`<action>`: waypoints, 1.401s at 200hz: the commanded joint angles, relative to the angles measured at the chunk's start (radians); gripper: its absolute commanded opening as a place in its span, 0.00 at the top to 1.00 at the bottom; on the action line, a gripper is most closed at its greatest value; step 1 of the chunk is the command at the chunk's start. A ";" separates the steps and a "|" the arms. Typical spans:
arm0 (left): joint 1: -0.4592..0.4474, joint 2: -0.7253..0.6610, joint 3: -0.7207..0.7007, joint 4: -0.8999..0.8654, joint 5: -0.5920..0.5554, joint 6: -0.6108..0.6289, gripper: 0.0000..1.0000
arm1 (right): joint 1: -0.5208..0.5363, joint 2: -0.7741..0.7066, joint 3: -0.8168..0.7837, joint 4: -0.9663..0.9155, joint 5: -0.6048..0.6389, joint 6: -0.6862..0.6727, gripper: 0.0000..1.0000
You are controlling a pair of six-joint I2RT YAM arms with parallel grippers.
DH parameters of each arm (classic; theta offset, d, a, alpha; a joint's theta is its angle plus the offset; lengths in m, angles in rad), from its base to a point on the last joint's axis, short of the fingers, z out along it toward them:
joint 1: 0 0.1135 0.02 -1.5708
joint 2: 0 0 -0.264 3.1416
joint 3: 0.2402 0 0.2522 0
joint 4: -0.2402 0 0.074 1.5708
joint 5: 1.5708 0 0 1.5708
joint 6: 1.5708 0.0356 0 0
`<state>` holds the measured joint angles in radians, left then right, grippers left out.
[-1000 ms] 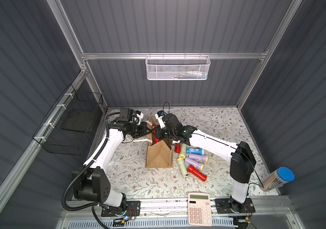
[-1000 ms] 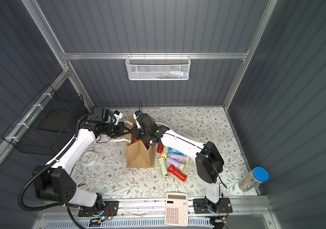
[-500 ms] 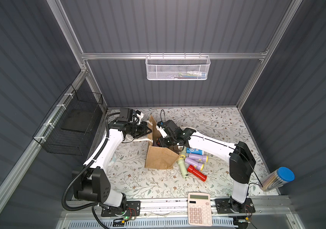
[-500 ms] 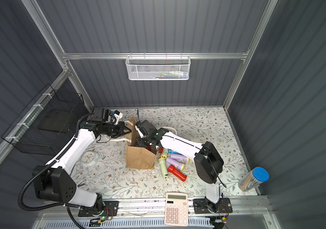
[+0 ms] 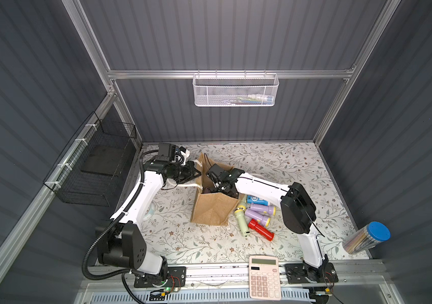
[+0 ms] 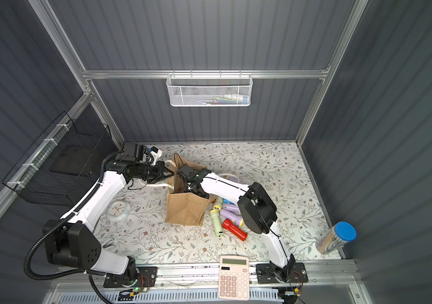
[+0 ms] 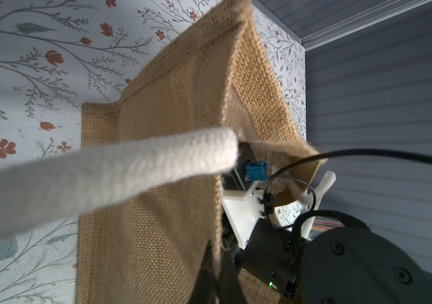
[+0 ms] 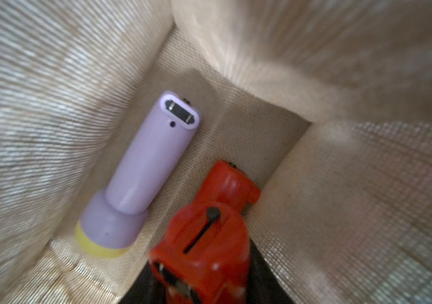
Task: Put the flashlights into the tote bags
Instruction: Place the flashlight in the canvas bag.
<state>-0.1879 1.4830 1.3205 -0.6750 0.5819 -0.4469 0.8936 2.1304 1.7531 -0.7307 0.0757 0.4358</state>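
Note:
The tan jute tote bag (image 5: pixel 213 210) (image 6: pixel 186 210) stands mid-table with its mouth held open. My left gripper (image 5: pixel 196 173) (image 7: pixel 216 276) is shut on the bag's rim (image 7: pixel 217 210), beside the white rope handle (image 7: pixel 91 179). My right gripper (image 8: pixel 201 284) reaches down inside the bag, shut on a red flashlight (image 8: pixel 204 237). A lilac flashlight with a yellow head (image 8: pixel 151 163) lies on the bag's floor. Right of the bag lie a blue flashlight (image 5: pixel 257 200), two lilac ones (image 5: pixel 261 209), two pale green ones (image 5: pixel 241 219) and a red one (image 5: pixel 261 230).
A pink calculator (image 5: pixel 264 276) lies on the front rail. A clear tube with a blue cap (image 5: pixel 365 237) leans at the right wall. A white mesh basket (image 5: pixel 236 90) hangs at the back, a black wire basket (image 5: pixel 96 163) at the left. A small clock (image 6: pixel 119 209) lies under the left arm.
My right gripper has gone down from above the bag's mouth into the bag with the red flashlight. The left gripper has kept its hold on the rim.

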 commanded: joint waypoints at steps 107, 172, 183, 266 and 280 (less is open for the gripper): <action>0.011 0.016 -0.006 0.017 0.025 -0.007 1.00 | -0.007 0.024 0.056 -0.104 -0.053 -0.003 0.39; 0.011 0.012 -0.006 0.013 -0.007 0.001 1.00 | -0.050 -0.090 0.047 0.016 -0.256 -0.005 0.31; 0.011 0.016 -0.002 0.006 -0.020 0.006 1.00 | -0.056 -0.116 0.041 0.043 -0.294 -0.007 0.30; 0.013 0.025 0.011 -0.006 -0.045 0.025 1.00 | -0.083 -0.355 -0.036 0.163 -0.381 -0.076 0.27; 0.013 0.028 0.012 -0.005 -0.043 0.025 1.00 | -0.091 -0.417 -0.075 0.180 -0.345 -0.095 0.27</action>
<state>-0.1860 1.4994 1.3201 -0.6758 0.5602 -0.4458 0.8215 1.8042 1.7313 -0.5861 -0.2947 0.3897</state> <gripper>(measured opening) 0.050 0.725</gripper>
